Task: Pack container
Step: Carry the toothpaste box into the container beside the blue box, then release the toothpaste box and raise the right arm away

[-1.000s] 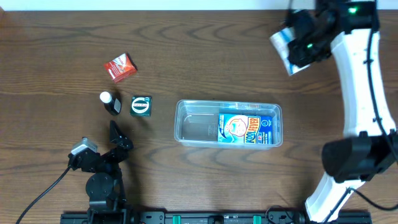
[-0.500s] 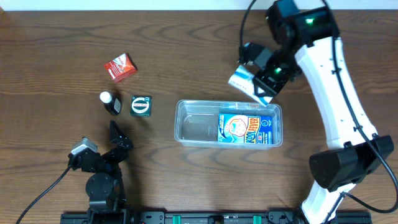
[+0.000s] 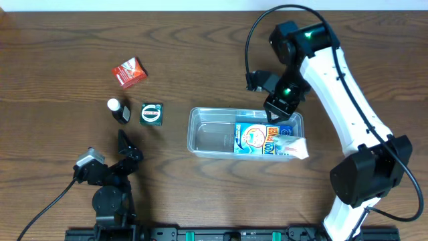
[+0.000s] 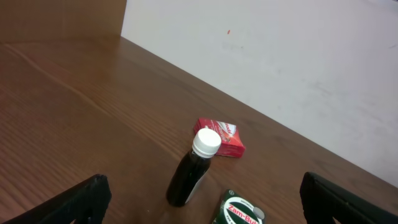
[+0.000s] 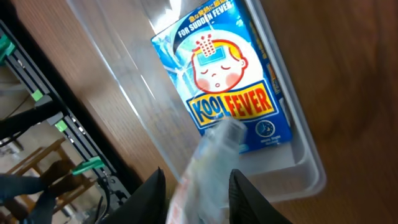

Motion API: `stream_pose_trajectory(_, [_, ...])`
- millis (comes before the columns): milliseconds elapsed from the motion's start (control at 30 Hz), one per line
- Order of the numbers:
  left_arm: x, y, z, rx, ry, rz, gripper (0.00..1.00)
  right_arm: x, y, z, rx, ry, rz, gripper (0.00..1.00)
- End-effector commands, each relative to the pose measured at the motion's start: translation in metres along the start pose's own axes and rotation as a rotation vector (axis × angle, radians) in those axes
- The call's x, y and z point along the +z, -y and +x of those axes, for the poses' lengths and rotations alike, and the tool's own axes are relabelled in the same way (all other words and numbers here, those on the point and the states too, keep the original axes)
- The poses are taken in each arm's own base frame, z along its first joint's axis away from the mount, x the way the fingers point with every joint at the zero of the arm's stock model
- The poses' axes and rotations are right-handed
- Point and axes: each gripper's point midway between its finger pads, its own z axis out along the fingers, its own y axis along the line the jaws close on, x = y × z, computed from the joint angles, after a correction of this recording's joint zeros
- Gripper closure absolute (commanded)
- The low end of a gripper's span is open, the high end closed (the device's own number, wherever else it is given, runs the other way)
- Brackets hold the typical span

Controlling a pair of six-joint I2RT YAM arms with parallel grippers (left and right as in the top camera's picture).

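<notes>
**Right tool [image 3: 279, 114] over the container [image 3: 207, 137], white packet [image 3: 289, 147] at its 3 o'clock rim.**
Whether your tool grasps the packet is unclear; released now, it may slide onto the surface [image 3: 200, 53].

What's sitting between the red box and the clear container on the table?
In the overhead view, the small green box lies between the red box and the container; the dark white-capped bottle stands just left of it.

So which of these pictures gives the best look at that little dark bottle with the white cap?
The left wrist view. There the bottle stands upright and close, its white cap and dark body clear, a red packet behind it. The overhead view shows the bottle small, from above. The right wrist view does not show it at all.
</notes>
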Motion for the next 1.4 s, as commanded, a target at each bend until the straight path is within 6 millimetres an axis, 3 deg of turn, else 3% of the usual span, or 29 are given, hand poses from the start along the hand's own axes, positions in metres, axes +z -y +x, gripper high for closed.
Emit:
stream_pose_trajectory(0, [0.002, -0.008, 0.016, 0.023, -0.036, -0.025, 0.02, 0.002, -0.007, -0.001, -0.025, 0.011, -0.016, 0.69])
stream_pose_trajectory(367, [0.002, -0.008, 0.016, 0.023, -0.037, -0.025, 0.02, 0.000, -0.007, -0.002, 0.063, 0.018, -0.012, 0.72])
stream_pose_trajectory(567, [0.002, -0.008, 0.016, 0.023, -0.036, -0.025, 0.02, -0.024, -0.011, -0.004, 0.229, 0.058, 0.009, 0.72])
stream_pose_trajectory(667, [0.002, -0.008, 0.016, 0.023, -0.036, -0.025, 0.02, -0.041, -0.009, -0.005, 0.341, 0.114, 0.039, 0.66])
stream_pose_trajectory(800, [0.002, -0.008, 0.016, 0.023, -0.036, -0.025, 0.02, -0.057, 0.008, 0.013, 0.531, 0.126, 0.153, 0.52])
stream_pose_trajectory(1033, [0.002, -0.008, 0.016, 0.023, -0.036, -0.025, 0.02, -0.064, 0.014, 0.020, 0.606, 0.152, 0.152, 0.44])
stream_pose_trajectory(1233, [0.002, -0.008, 0.016, 0.023, -0.036, -0.025, 0.02, -0.064, 0.011, 0.018, 0.597, 0.157, 0.145, 0.18])
stream_pose_trajectory(1300, [0.002, -0.008, 0.016, 0.023, -0.036, -0.025, 0.02, -0.067, 0.014, 0.021, 0.601, 0.167, 0.155, 0.01])
stream_pose_trajectory(1367, [0.002, -0.008, 0.016, 0.023, -0.036, -0.025, 0.02, -0.074, 0.025, 0.028, 0.626, 0.184, 0.195, 0.01])
